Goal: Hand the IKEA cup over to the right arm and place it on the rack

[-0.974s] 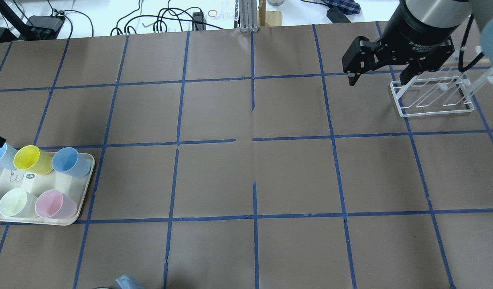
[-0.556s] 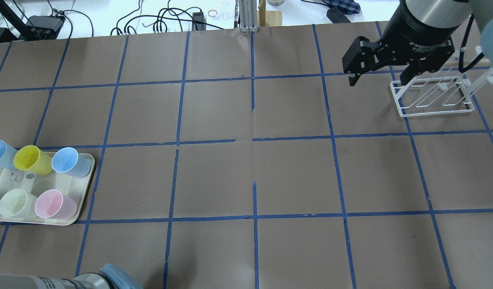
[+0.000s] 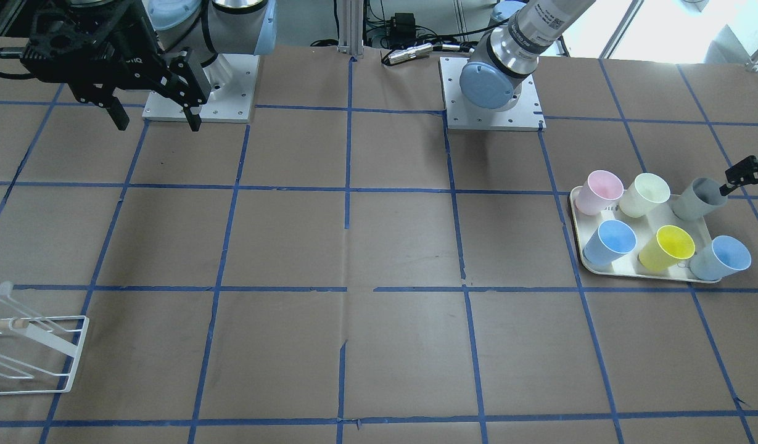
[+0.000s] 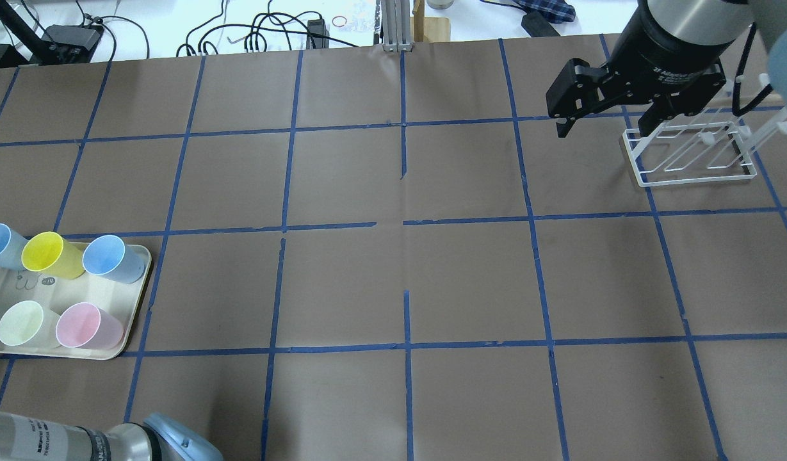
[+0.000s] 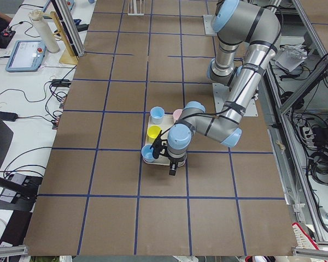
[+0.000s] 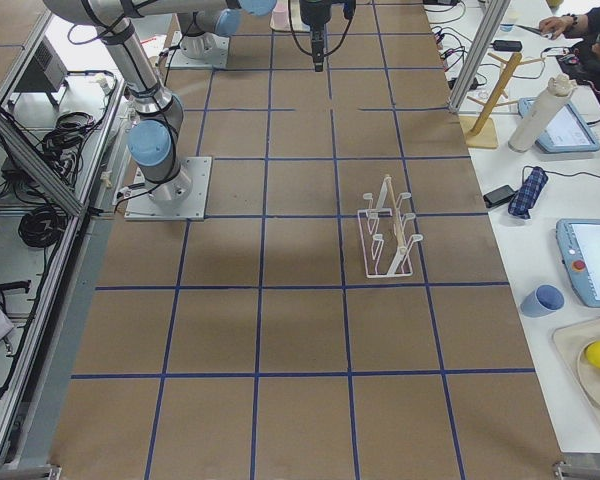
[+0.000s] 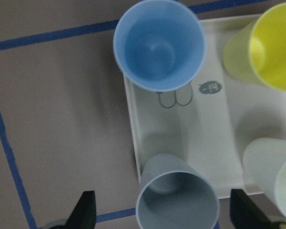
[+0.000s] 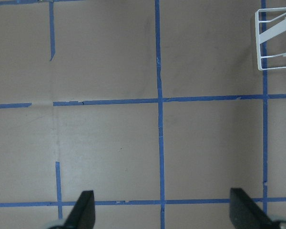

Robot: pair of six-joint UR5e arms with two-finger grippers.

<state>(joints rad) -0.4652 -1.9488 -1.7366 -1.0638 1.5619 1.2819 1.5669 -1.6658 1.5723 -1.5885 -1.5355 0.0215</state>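
Observation:
The pale grey IKEA cup (image 3: 699,198) stands upright at a corner of the cream tray (image 3: 577,243). In the left wrist view the cup (image 7: 177,202) lies between the fingers of my open left gripper (image 7: 162,193), which touch neither side. Only one finger of the left gripper (image 3: 741,171) shows at the front view's right edge, beside the cup's rim. My right gripper (image 4: 604,128) is open and empty, held high beside the white wire rack (image 4: 694,153). The rack also shows in the front view (image 3: 30,351) and at a corner of the right wrist view (image 8: 276,43).
The tray (image 4: 137,301) also holds two light blue cups (image 3: 612,240) (image 3: 724,256), a yellow cup (image 3: 667,245), a pink cup (image 3: 601,188) and a cream-green cup (image 3: 647,192). The left arm's elbow (image 4: 79,442) enters at the overhead view's bottom left.
The left gripper's finger has left the overhead view's left edge. The left arm's elbow has come further in at the bottom left. The right arm has not moved.

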